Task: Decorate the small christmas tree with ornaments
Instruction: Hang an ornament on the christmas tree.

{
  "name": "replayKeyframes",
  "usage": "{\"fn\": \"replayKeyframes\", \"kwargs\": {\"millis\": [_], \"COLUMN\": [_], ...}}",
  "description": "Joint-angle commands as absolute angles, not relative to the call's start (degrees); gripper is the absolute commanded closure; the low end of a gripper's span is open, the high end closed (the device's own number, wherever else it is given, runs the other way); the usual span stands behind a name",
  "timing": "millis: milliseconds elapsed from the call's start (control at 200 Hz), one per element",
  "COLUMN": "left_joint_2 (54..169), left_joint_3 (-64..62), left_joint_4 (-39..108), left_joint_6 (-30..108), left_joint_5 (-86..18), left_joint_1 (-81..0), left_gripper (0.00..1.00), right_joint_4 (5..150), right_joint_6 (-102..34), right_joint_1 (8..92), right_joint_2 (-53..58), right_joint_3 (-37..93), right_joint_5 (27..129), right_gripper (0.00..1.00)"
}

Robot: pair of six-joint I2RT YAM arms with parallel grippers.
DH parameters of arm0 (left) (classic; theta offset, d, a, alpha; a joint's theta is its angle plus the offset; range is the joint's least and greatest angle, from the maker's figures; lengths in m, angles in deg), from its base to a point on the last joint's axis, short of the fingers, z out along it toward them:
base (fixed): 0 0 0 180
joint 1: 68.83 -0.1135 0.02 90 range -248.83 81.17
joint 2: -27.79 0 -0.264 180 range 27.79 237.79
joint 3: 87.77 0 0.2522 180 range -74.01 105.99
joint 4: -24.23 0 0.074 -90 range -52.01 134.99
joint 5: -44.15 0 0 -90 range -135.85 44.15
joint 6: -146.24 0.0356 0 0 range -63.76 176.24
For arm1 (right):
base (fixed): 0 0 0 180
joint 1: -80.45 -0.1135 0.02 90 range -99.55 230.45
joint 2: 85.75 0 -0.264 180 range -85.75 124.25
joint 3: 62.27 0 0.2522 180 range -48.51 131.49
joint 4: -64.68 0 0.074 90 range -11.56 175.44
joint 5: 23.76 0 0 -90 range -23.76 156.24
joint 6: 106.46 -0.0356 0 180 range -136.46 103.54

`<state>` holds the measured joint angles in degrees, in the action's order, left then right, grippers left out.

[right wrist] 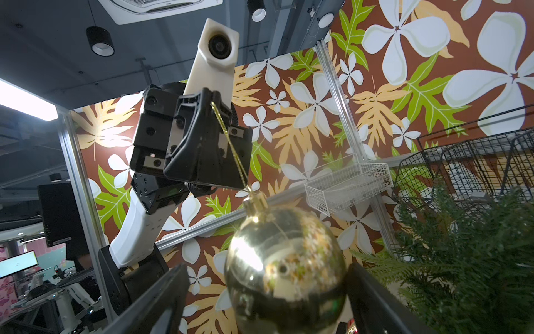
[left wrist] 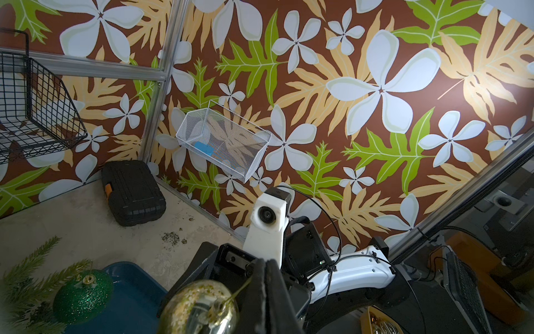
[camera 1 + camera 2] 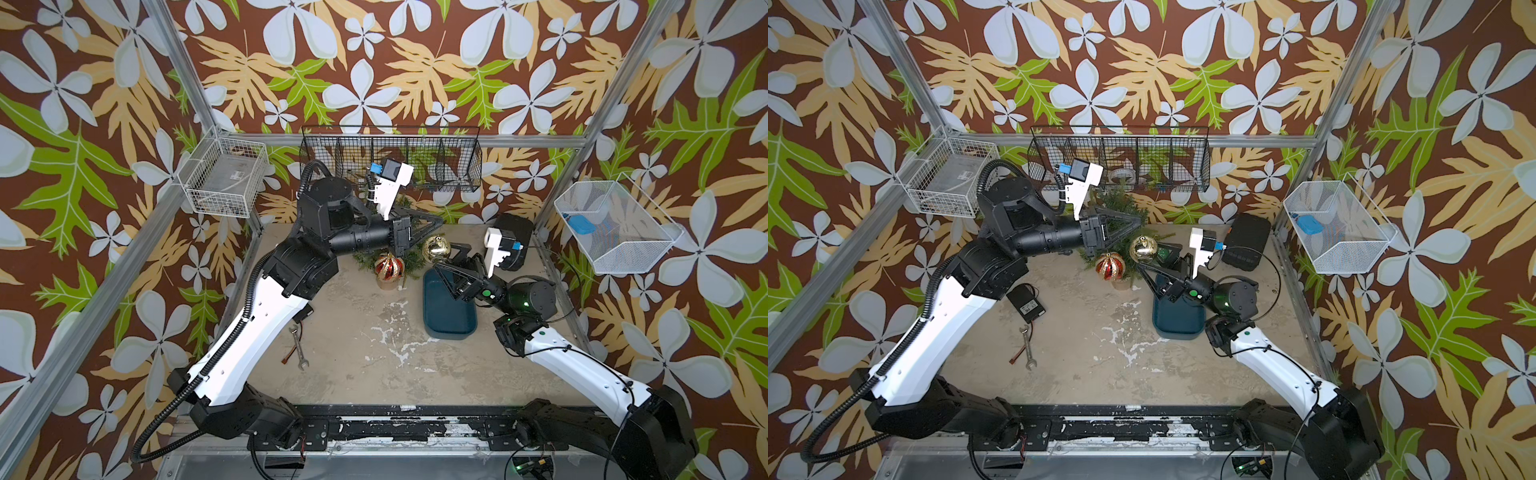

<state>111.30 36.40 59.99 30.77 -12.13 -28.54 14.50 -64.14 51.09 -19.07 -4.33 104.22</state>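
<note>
The small christmas tree (image 3: pixel 1121 205) stands at the back of the table, mostly behind my left arm in both top views; its branches also show in the right wrist view (image 1: pixel 462 260). A red-and-gold ornament (image 3: pixel 389 266) hangs at its front, and a green glitter ornament (image 2: pixel 82 295) hangs among branches. My left gripper (image 3: pixel 440 219) is shut on the gold string (image 1: pixel 231 144) of the shiny gold ornament (image 1: pixel 286 263), which dangles beside the tree. My right gripper (image 1: pixel 265 267) is open, one finger on each side of the gold ball, with a gap showing on one side.
A blue tray (image 3: pixel 449 307) lies under my right gripper. A wrench (image 3: pixel 300 349) and a small black box (image 3: pixel 1027 305) lie front left, and a black case (image 3: pixel 513 241) sits back right. Wire baskets hang on the walls: black (image 3: pixel 390 158), white (image 3: pixel 224 176), white mesh (image 3: pixel 615 226).
</note>
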Motion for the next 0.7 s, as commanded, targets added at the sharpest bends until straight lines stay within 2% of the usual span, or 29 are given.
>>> {"fn": "replayKeyframes", "kwargs": {"millis": [0, 140, 230, 315, 480, 626, 696], "left_joint_2": [110.9, 110.8, 110.8, 110.6, 110.1, 109.6, 109.5], "left_joint_3": [36.8, 36.6, 36.6, 36.6, 36.4, 35.9, 35.2], "left_joint_4": [58.3, 57.9, 57.9, 57.5, 57.5, 57.9, 58.0], "left_joint_6": [30.2, 30.0, 29.9, 29.6, 29.6, 30.4, 30.6], "left_joint_5": [-11.1, -11.0, -10.8, -10.6, -10.8, -11.8, -12.1], "left_joint_1": [-28.4, -28.4, -28.4, -28.5, -28.4, -28.4, -28.4], "left_gripper": [1.0, 1.0, 1.0, 1.0, 1.0, 1.0, 1.0], "right_joint_4": [11.8, 11.2, 10.8, 11.1, 10.4, 11.4, 12.4], "right_joint_6": [-64.2, -64.7, -65.1, -64.7, -64.9, -64.3, -63.7], "right_joint_1": [50.9, 51.0, 50.5, 50.2, 50.2, 50.2, 50.2], "right_joint_2": [-19.3, -18.9, -18.2, -17.9, -18.0, -19.0, -19.6], "right_joint_3": [-4.1, -3.6, -2.8, -2.7, -2.9, -3.4, -3.5], "right_joint_5": [105.0, 105.7, 106.7, 106.3, 105.4, 104.3, 103.8], "right_gripper": [0.19, 0.22, 0.16, 0.15, 0.23, 0.25, 0.3]}}
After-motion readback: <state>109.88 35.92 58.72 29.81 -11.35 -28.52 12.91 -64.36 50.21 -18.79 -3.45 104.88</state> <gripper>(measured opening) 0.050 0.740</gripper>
